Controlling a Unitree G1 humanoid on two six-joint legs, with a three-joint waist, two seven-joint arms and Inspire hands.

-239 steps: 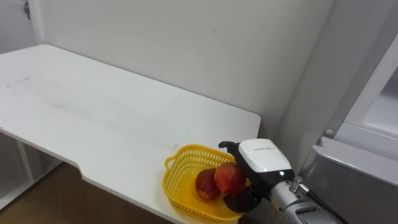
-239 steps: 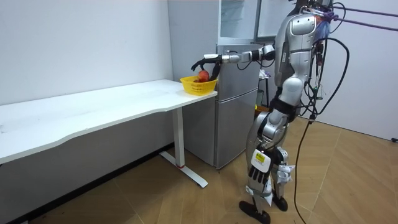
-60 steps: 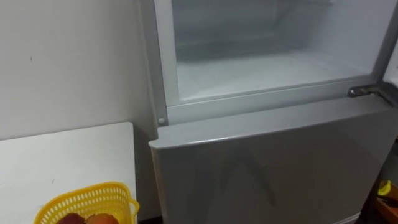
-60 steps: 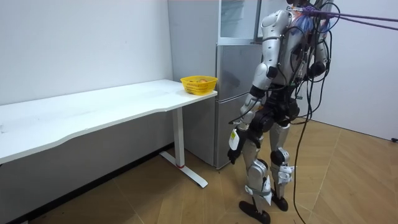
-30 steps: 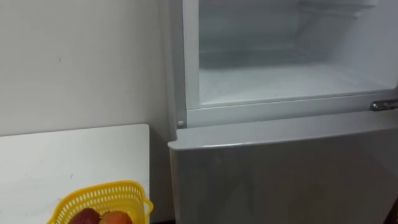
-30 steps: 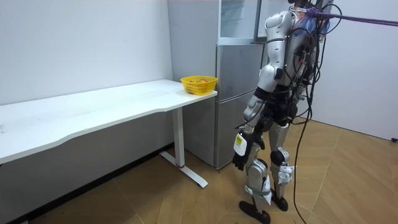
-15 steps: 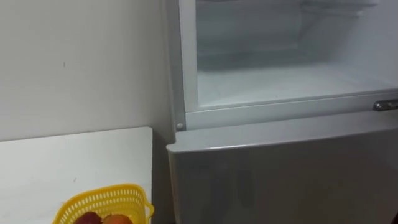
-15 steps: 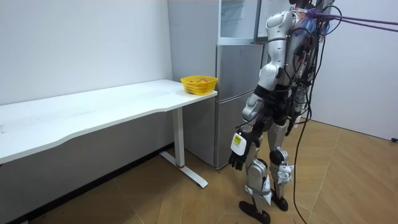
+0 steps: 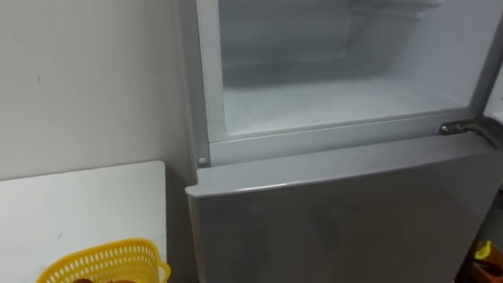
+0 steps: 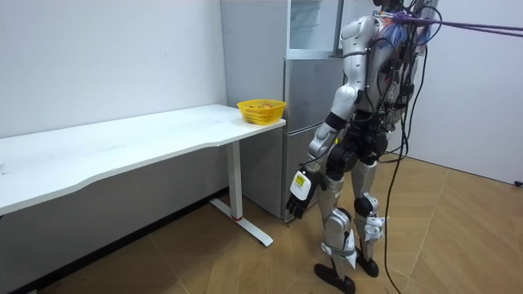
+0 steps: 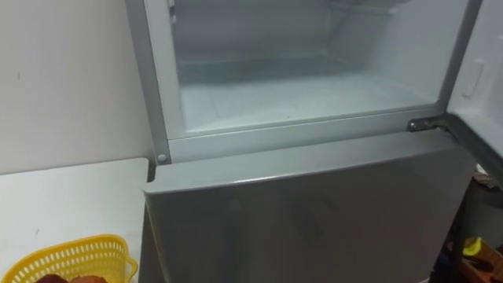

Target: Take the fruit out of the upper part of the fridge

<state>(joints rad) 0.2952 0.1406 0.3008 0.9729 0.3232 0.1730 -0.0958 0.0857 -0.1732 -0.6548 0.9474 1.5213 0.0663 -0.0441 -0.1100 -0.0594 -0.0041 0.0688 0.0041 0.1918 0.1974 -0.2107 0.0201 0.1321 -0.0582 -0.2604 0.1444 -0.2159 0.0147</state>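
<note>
Fruit (image 10: 263,104) lies in the yellow basket (image 9: 102,262) at the end of the white counter (image 9: 78,200), just beside the fridge (image 9: 338,224). The fridge's upper compartment (image 9: 338,98) stands open, with a bare white floor inside, and its door (image 11: 481,75) is swung out to the right on a metal hinge (image 9: 457,126). The grey lower door is closed. In the room view the robot stands upright before the fridge, facing it, with the counter on the room view's left. Its left hand (image 10: 299,194) hangs low beside its thigh, well apart from the basket and the fridge, fingers loose and holding nothing.
</note>
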